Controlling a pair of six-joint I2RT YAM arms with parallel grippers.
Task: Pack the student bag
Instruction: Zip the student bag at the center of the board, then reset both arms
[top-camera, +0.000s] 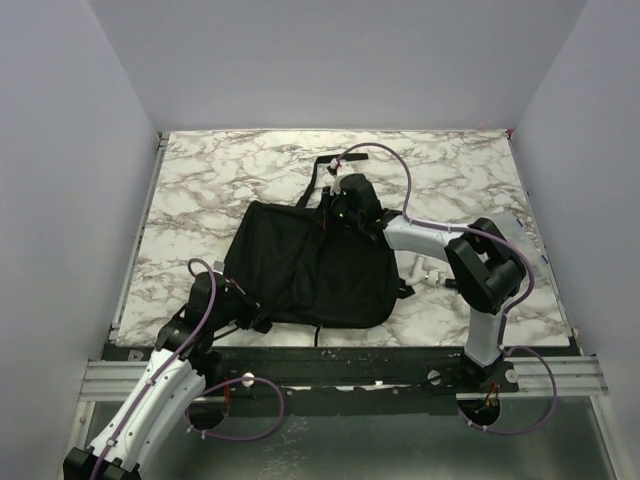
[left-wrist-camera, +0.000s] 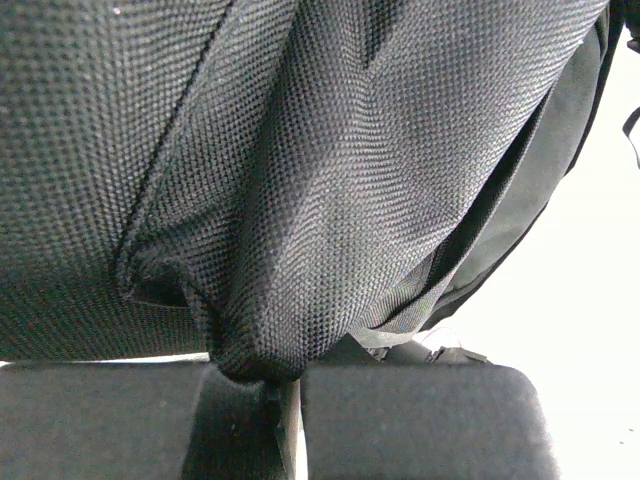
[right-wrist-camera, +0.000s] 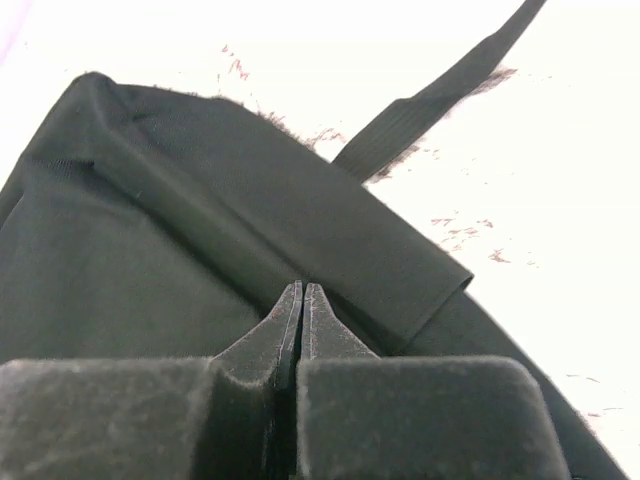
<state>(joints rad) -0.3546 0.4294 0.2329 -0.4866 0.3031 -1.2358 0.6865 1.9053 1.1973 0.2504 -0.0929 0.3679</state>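
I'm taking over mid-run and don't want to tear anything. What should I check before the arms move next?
1. Left gripper pinches a fold of the student bag: ok.
2. Right gripper shut at the bag's top: ok.
3. Fabric caught between the right fingers: cannot tell.
4. Bag lies wholly on the table: no, left gripper holds part of it up.
5. Strap lies apart from the right gripper: ok.
6. Bag's opening exposed: cannot tell.
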